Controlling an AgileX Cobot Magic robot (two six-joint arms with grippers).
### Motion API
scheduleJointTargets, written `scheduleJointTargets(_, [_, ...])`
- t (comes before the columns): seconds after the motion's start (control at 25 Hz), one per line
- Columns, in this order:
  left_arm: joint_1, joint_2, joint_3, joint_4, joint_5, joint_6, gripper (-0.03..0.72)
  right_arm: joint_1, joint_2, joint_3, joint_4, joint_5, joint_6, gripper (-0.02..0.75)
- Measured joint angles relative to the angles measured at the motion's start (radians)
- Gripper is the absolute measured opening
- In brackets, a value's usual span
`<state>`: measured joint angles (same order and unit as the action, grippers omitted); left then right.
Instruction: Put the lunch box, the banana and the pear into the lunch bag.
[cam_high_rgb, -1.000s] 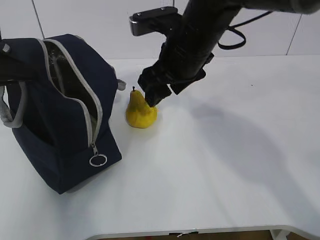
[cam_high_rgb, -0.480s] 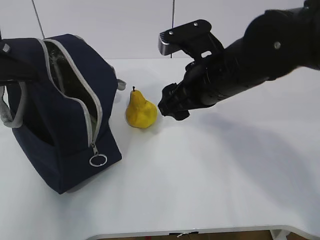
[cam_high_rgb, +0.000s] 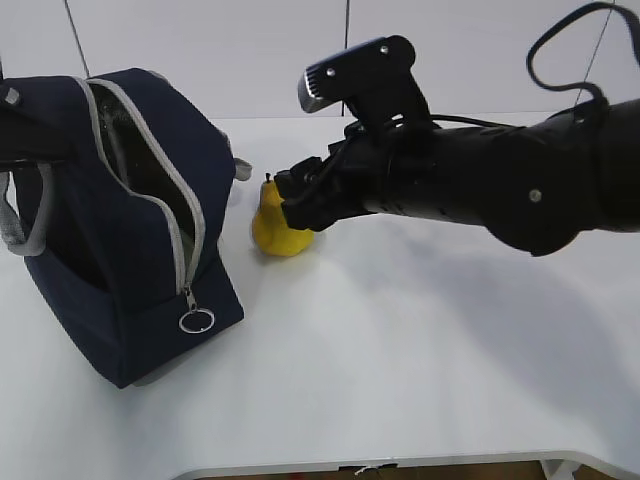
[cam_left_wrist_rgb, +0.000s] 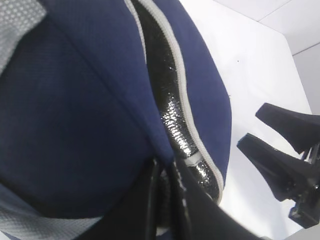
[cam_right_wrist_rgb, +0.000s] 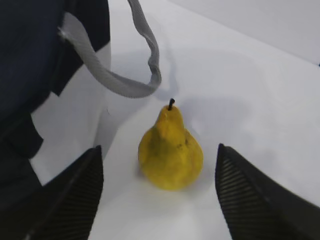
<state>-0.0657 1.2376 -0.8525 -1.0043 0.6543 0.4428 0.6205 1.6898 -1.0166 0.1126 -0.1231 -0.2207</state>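
The navy lunch bag (cam_high_rgb: 120, 230) stands at the left with its zipper open and silver lining (cam_left_wrist_rgb: 175, 115) showing. My left gripper (cam_left_wrist_rgb: 167, 187) is shut on the bag's rim fabric. The yellow pear (cam_high_rgb: 272, 230) stands upright on the white table just right of the bag. My right gripper (cam_high_rgb: 292, 205) is open and higher than the pear, coming from the right. In the right wrist view the pear (cam_right_wrist_rgb: 170, 152) sits just ahead of the two ribbed fingers (cam_right_wrist_rgb: 70, 200), centred between them and touching neither. The lunch box and the banana are out of view.
A grey webbing handle (cam_right_wrist_rgb: 142, 75) hangs from the bag close behind the pear. The zipper's ring pull (cam_high_rgb: 196, 320) dangles at the bag's front corner. The table's front edge (cam_high_rgb: 400, 465) runs along the bottom. The right arm (cam_high_rgb: 500, 185) stretches over the table's middle.
The right arm has turned its open gripper almost in place, still higher than the pear. The pear, the bag and the left gripper have not moved.
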Motion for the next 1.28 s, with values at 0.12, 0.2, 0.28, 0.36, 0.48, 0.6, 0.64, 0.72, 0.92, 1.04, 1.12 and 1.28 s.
scheduleJointTargets(0.12, [0.0, 0.0, 0.0, 0.0, 0.0, 0.0, 0.002, 0.017, 0.041, 0.0, 0.0, -0.067, 0.0, 0.567])
scheduleJointTargets(0.2, [0.0, 0.0, 0.0, 0.0, 0.0, 0.0, 0.002, 0.024, 0.072, 0.0, -0.003, -0.093, 0.0, 0.567])
scheduleJointTargets(0.28, [0.0, 0.0, 0.0, 0.0, 0.0, 0.0, 0.002, 0.024, 0.092, 0.002, -0.016, -0.118, -0.002, 0.567])
scheduleJointTargets(0.36, [0.0, 0.0, 0.0, 0.0, 0.0, 0.0, 0.002, 0.024, 0.103, 0.002, -0.028, -0.153, -0.002, 0.567])
scheduleJointTargets(0.48, [0.0, 0.0, 0.0, 0.0, 0.0, 0.0, 0.002, 0.024, 0.128, 0.002, -0.033, -0.248, -0.002, 0.567])
scheduleJointTargets(0.6, [0.0, 0.0, 0.0, 0.0, 0.0, 0.0, 0.002, 0.024, 0.161, 0.002, -0.033, -0.341, -0.002, 0.567])
scheduleJointTargets(0.64, [0.0, 0.0, 0.0, 0.0, 0.0, 0.0, 0.002, 0.024, 0.173, 0.002, -0.033, -0.363, -0.002, 0.567])
scheduleJointTargets(0.72, [0.0, 0.0, 0.0, 0.002, 0.0, 0.0, 0.002, 0.024, 0.202, 0.002, -0.016, -0.401, -0.002, 0.567])
scheduleJointTargets(0.92, [0.0, 0.0, 0.0, 0.002, 0.0, 0.0, 0.002, 0.024, 0.278, 0.002, 0.015, -0.503, -0.002, 0.567])
scheduleJointTargets(1.04, [0.0, 0.0, 0.0, 0.002, 0.0, 0.0, 0.002, 0.024, 0.312, -0.021, 0.017, -0.536, -0.002, 0.567])
scheduleJointTargets(1.12, [0.0, 0.0, 0.0, 0.002, 0.0, 0.0, 0.002, 0.024, 0.335, -0.046, 0.017, -0.543, -0.004, 0.567])
scheduleJointTargets(1.28, [0.0, 0.0, 0.0, 0.003, 0.0, 0.0, 0.002, 0.024, 0.371, -0.097, 0.017, -0.547, -0.014, 0.567])
